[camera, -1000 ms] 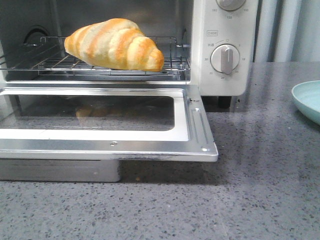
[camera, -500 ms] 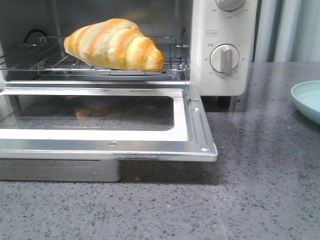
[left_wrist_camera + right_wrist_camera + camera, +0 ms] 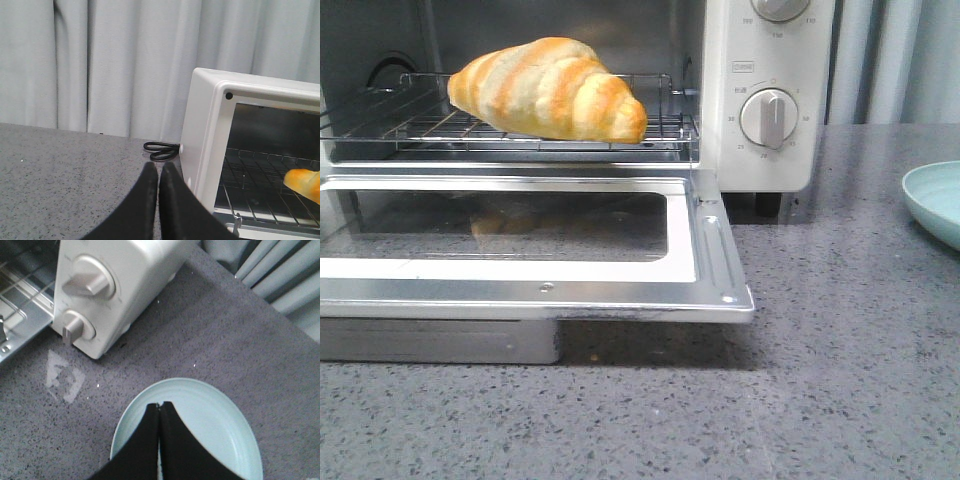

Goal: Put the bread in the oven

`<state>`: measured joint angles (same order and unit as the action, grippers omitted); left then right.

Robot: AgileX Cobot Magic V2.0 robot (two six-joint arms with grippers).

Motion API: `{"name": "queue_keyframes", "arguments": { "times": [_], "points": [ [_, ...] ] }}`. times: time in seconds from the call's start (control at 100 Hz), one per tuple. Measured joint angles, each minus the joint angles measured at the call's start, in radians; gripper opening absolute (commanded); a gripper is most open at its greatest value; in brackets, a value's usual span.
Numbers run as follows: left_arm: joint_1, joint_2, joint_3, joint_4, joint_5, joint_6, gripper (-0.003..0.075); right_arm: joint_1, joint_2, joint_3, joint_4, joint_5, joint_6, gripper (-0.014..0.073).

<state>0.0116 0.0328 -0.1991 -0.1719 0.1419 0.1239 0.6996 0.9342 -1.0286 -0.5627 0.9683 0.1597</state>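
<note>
The oven point(image 3: 760, 100) fills the front view from nine to one o'clock, its door point(image 3: 520, 270) dropped flat toward six. The bread point(image 3: 548, 88) lies on the wire rack point(image 3: 660, 125) inside, near the rack's front edge, so placing looks done. What remains is probably shutting the door: lift from under its front lip, squarely. Open counter point(image 3: 840, 380) lies at four o'clock; the pale plate point(image 3: 210, 415) sits at three. The left gripper point(image 3: 159, 172) and the right gripper point(image 3: 159, 412) are both pressed together, holding nothing.
</note>
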Motion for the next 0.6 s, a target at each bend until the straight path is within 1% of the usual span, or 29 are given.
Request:
{"name": "queue_keyframes", "arguments": {
  "times": [0.23,0.42,0.52,0.6],
  "points": [
    [0.0,0.0,0.0,0.0,0.0,0.0,-0.0021,-0.212,-0.182,0.34,0.182,-0.246,0.005,-0.007],
    [0.0,0.0,0.0,0.0,0.0,0.0,-0.0021,-0.394,-0.39,0.589,0.316,-0.544,0.006,-0.007],
    [0.0,0.0,0.0,0.0,0.0,0.0,-0.0021,-0.484,-0.478,0.688,0.389,-0.623,0.006,-0.007],
    [0.0,0.0,0.0,0.0,0.0,0.0,-0.0021,-0.553,-0.528,0.741,0.434,-0.64,0.008,-0.007]
  ]
}}
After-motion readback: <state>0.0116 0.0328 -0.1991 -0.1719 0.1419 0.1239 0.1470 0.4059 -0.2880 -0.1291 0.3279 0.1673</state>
